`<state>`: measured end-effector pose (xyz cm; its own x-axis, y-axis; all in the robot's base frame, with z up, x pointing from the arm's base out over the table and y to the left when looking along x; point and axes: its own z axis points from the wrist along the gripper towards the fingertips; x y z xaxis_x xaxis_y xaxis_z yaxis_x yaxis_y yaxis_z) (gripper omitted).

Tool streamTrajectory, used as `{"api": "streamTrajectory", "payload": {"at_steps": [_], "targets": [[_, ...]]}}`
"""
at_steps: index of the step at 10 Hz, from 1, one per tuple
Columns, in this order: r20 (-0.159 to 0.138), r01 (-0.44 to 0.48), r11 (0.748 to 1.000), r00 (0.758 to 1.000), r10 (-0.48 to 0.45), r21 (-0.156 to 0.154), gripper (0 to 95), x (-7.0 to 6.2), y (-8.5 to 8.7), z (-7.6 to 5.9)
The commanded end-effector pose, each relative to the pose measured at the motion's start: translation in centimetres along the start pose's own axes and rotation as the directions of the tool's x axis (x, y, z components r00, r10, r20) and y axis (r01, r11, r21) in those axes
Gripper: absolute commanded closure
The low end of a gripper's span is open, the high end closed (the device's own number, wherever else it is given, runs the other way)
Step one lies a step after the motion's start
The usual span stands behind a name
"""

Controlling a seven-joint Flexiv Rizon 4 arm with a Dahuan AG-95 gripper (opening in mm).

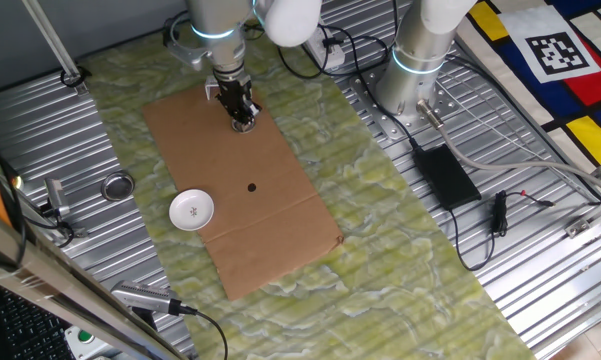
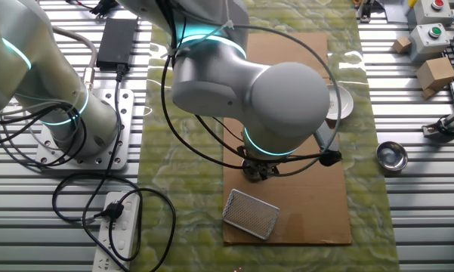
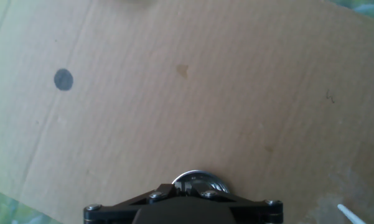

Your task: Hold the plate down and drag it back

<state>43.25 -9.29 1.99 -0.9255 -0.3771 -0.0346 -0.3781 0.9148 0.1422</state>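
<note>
**Plate at one end of the cardboard, gripper at the other**

The plate (image 1: 192, 209) sits at the left edge of the cardboard sheet (image 1: 270, 170), half on it, half on the green cloth (image 1: 400, 250). Gripper (image 1: 243, 122) is well apart from it, low over the sheet's far end, pointing straight down. The jaws are closed on a small shiny round metal part; the hand view shows it and the dark underside of the hand.

In the other fixed view the arm's big joint covers only part of the plate; much of it shows.

Plate: small, round, white, glossy, shallow rim, tiny dark mark at centre. Cardboard: flat brown corrugated sheet, one fold crease, small dark dot (image 1: 252, 186) near the middle. Cloth: mottled green, marble-like pattern, laid over a ribbed metal tabletop (image 1: 540, 290).

Also on the table: grey metal ring (image 1: 118, 186) left of the cloth, black power brick (image 1: 445, 175) with cables to the right, perforated metal rectangle (image 2: 251, 214) on the cardboard near the gripper.
</note>
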Motion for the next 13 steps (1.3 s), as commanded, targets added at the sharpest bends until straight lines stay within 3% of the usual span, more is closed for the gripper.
{"api": "streamTrajectory", "payload": {"at_steps": [1, 5, 13], "targets": [[0.002, -0.009, 1.0, 1.0, 0.009, -0.003, 95.0, -0.3, 0.2, 0.0], [0.004, -0.031, 1.0, 1.0, 0.031, -0.004, 95.0, -1.9, 0.8, 0.0], [0.018, -0.062, 0.998, 0.998, 0.062, -0.003, 95.0, -3.9, 1.7, -0.1]]}}
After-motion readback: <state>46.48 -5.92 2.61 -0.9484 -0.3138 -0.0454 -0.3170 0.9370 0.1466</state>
